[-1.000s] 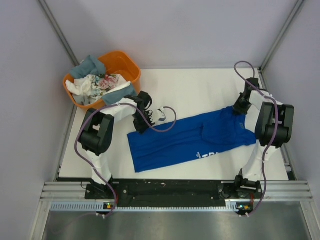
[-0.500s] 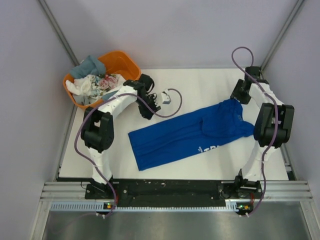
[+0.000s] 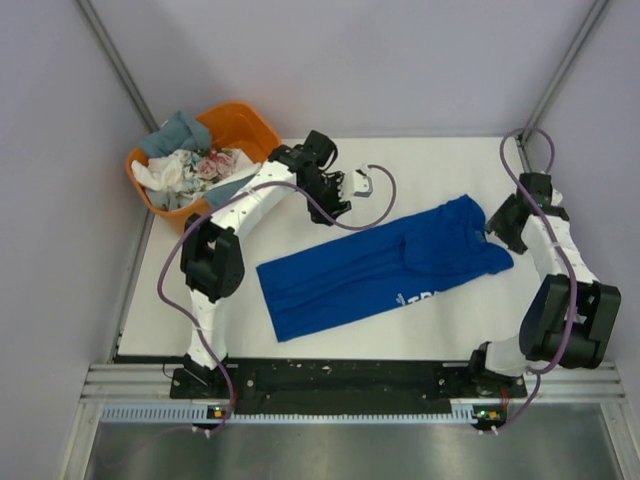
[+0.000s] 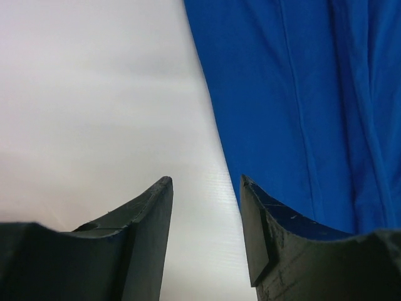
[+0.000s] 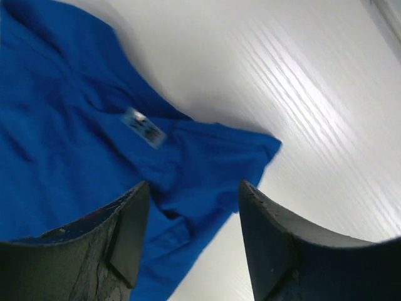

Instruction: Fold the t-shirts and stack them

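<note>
Royal blue t-shirt (image 3: 385, 268) lies in a long narrow strip across the white table (image 3: 420, 165), both pincers spread and empty
Left gripper (image 4: 203, 185) hovers at the shirt's far long edge, right gripper (image 5: 194, 188) over its right end near the neck label; the cloth looks light, limp and apt to sag, so pinching both corners of one short end seems best. More t-shirts (image 3: 190, 165) sit heaped in the orange tub (image 3: 255, 130)

Royal blue cloth t-shirt (image 3: 370, 272), white lettering; orange plastic tub (image 3: 255, 128); white worktop (image 3: 420, 170); my left tool (image 4: 203, 182), right tool (image 5: 194, 185): black.
</note>
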Controlling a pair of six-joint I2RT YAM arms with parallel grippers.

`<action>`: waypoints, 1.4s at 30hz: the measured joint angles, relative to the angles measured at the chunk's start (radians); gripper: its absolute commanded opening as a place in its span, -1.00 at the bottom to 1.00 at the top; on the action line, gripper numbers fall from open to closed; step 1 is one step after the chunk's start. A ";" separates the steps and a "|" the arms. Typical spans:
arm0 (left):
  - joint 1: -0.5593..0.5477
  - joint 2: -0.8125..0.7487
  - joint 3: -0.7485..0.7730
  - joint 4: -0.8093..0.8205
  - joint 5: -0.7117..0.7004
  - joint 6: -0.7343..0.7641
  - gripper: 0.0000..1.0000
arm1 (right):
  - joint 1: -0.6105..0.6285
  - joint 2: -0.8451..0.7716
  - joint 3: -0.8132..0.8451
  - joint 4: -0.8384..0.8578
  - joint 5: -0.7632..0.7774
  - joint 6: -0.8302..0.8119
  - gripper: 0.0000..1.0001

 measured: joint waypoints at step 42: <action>-0.221 -0.216 -0.363 -0.178 0.162 0.101 -0.07 | 0.010 0.740 0.606 0.109 -0.237 0.032 0.37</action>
